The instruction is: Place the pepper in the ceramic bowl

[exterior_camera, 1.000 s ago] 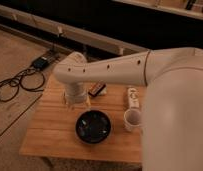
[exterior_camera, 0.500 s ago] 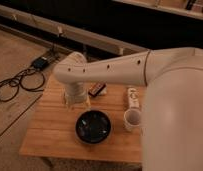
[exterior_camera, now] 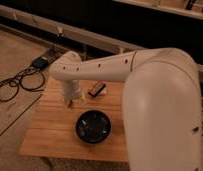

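The black ceramic bowl [exterior_camera: 93, 126] sits on the wooden table [exterior_camera: 50, 132], front of centre. My gripper [exterior_camera: 72, 99] hangs from the white wrist over the table's back left part, up and left of the bowl. A small red bit, the pepper [exterior_camera: 70, 104], shows right at the gripper's lower end, close to the table top. I cannot tell whether it is held or lying on the wood.
A flat dark-and-orange box [exterior_camera: 96, 90] lies just right of the gripper, behind the bowl. My big white arm link [exterior_camera: 160, 115] covers the table's right side. Cables [exterior_camera: 15, 85] and a power brick [exterior_camera: 40, 62] lie on the floor at left.
The large arm link has swung left and nearer, now covering the white cup and the table's right side. The gripper, bowl and box stay about where they were.
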`<action>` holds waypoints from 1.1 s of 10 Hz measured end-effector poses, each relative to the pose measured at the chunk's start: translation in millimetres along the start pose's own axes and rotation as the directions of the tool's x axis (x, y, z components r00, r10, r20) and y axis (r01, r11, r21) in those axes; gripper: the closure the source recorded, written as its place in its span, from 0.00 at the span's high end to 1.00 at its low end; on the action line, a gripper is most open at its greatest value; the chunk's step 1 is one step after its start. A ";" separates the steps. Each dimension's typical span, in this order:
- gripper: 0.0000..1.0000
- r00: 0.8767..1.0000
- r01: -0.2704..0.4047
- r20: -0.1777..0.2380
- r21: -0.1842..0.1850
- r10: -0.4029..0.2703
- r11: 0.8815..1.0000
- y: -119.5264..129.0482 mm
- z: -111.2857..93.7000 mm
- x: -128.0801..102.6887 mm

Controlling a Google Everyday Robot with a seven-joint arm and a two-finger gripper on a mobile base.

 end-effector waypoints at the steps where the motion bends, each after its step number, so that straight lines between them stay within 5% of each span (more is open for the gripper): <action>1: 0.65 0.999 0.035 0.008 0.002 -0.035 0.999 9.9 7.4 -12.8; 7: 0.65 0.974 0.227 0.002 0.020 -0.227 0.974 45.8 66.7 -84.4; 11: 0.65 0.955 0.297 0.012 -0.029 -0.297 0.955 52.8 103.0 -125.9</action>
